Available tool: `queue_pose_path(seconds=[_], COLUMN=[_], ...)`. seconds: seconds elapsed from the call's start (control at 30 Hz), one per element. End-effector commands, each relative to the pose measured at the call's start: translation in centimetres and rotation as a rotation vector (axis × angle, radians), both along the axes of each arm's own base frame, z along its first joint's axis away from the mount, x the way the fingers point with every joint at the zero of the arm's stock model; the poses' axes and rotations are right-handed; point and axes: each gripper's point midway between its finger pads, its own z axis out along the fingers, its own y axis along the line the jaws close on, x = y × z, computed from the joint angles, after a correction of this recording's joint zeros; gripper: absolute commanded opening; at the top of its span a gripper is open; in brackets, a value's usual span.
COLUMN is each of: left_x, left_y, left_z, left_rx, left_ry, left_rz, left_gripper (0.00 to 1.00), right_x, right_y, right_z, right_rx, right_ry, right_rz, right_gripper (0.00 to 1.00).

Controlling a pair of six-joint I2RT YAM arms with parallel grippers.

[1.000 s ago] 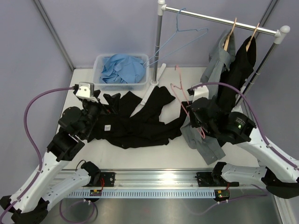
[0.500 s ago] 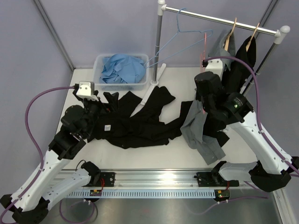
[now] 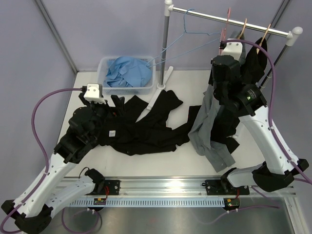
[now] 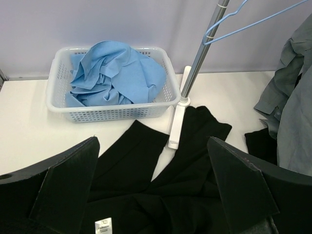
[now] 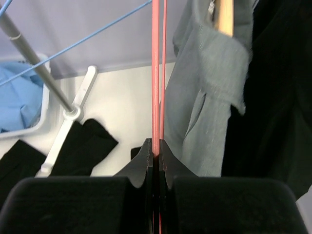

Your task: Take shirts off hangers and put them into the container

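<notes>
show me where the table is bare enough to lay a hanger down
Bare table runs along the near edge, between the black shirt and the arms' mounting rail. Another patch lies at the back, between the rack's white foot and the hanging grey shirt. Crowded: the middle, under the black shirt, and the basket, filled by the light blue shirt.

Shirts, 4 total: 1 light blue shirt (image 3: 127, 72), 1 grey shirt (image 3: 207, 122), 2 black (flat black shirt (image 3: 141, 131), hanging black shirt (image 3: 256, 61)). Hangers, 4 total: 1 blue hanger (image 3: 201, 33), 1 pink hanger (image 5: 155, 73), 2 wooden (first wooden hanger (image 3: 242, 31), second wooden hanger (image 3: 265, 34)). Also 1 white basket (image 3: 103, 63), 1 rail (image 3: 204, 15).
</notes>
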Motion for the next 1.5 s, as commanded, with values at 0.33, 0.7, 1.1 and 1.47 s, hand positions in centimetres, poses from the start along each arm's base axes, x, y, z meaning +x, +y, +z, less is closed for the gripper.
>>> queue_pose_path(seconds=[0.33, 0.7, 1.1, 1.47], left_x=[0.2, 0.3, 0.3, 0.3], left_y=[0.5, 0.9, 1.1, 1.4], left_z=[1.3, 1.4, 1.6, 1.6], left_rx=[-0.028, -0.035, -0.039, -0.044], left_ry=[-0.033, -0.035, -0.037, -0.036], left_rz=[0.025, 0.035, 0.038, 0.044], left_gripper=[0.99, 0.99, 0.99, 0.99], right_x=[5.1, 5.7, 5.6, 6.4], right_y=[-1.0, 0.8, 0.4, 1.3], right_z=[1.0, -1.7, -2.5, -4.2], right_rx=[-0.038, -0.044, -0.039, 0.01], right_ry=[-0.026, 0.06, 0.084, 0.125], right_rz=[-0.04, 0.066, 0.076, 0.08], right_gripper=[0.0, 0.0, 0.0, 0.08])
